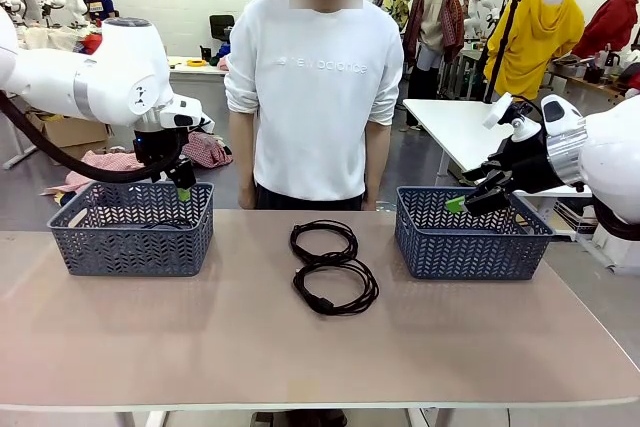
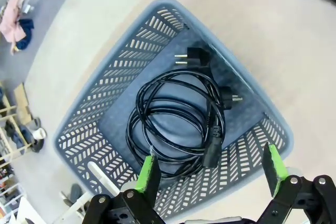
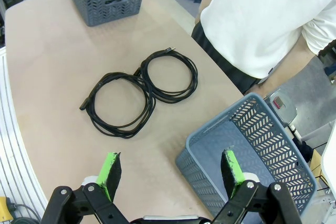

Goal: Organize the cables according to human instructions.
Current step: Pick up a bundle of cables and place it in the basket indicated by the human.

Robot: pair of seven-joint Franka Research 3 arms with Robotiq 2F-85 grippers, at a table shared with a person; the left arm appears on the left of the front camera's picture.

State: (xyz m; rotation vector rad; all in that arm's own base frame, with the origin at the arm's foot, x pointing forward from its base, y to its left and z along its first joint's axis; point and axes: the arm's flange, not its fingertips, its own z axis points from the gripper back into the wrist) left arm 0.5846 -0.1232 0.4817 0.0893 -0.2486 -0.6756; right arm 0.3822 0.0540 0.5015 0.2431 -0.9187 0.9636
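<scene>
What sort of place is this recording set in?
Probably an open lab or workshop hall: white work tables behind the person, a cardboard box and heaped clothes on the grey floor.

On the table (image 1: 200,347), one basket (image 1: 130,237) was set at frame left, with coiled cables (image 2: 214,129) laid inside, and another basket (image 1: 470,242) at frame right. Between them, at centre, a far coil (image 1: 322,224) was laid touching a near coil (image 1: 320,304), before a person (image 1: 315,97).
</scene>
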